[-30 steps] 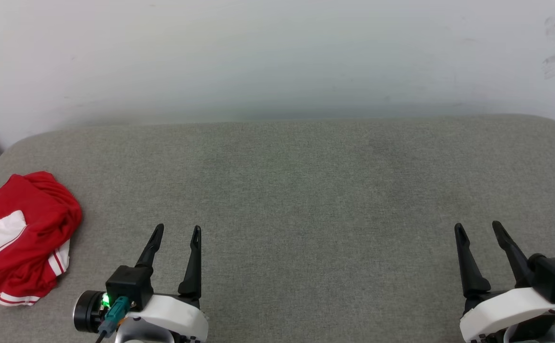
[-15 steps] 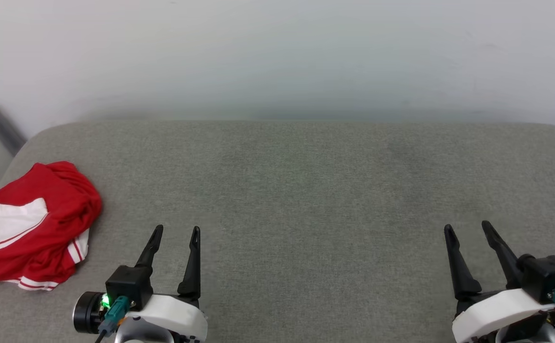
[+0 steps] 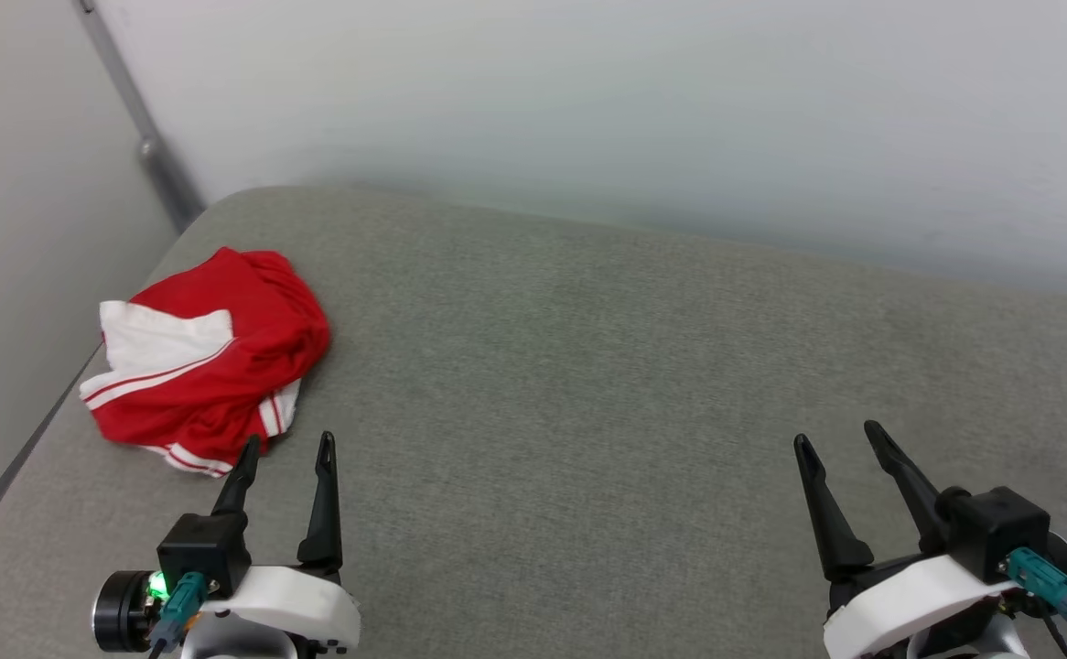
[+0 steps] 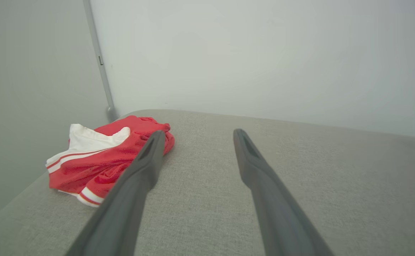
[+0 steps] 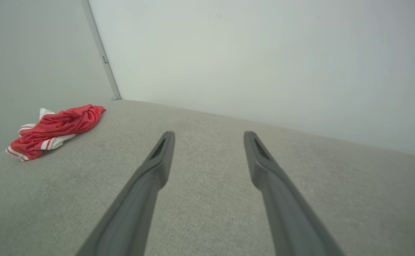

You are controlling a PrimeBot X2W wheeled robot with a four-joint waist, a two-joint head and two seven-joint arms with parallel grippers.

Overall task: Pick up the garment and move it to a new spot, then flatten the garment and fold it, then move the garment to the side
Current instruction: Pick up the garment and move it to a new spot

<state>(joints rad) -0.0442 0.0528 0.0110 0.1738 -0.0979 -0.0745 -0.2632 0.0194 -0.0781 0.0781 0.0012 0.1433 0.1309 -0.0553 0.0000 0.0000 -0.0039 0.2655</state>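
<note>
The garment [image 3: 213,357], bright red with white panels and red-and-white stripe trim, lies crumpled at the far left of the grey cushion [image 3: 588,384], close to its left edge. My left gripper [image 3: 288,441] is open and empty just in front of it, its left fingertip near the garment's striped hem. In the left wrist view the garment [image 4: 100,156] sits ahead and left of that gripper [image 4: 197,132]. My right gripper [image 3: 837,432] is open and empty at the lower right, far from the garment [image 5: 54,128], which lies well left of the gripper [image 5: 209,134] in the right wrist view.
A pale wall [image 3: 588,110] rises behind the cushion, and a side wall with a grey metal post [image 3: 145,137] closes the left corner. The cushion's left edge drops off just beyond the garment. Bare grey fabric stretches across the middle and right.
The head camera has turned left, so the whole picture has shifted right and the corner post and side wall have come into view. The garment lies as before; both grippers stay open.
</note>
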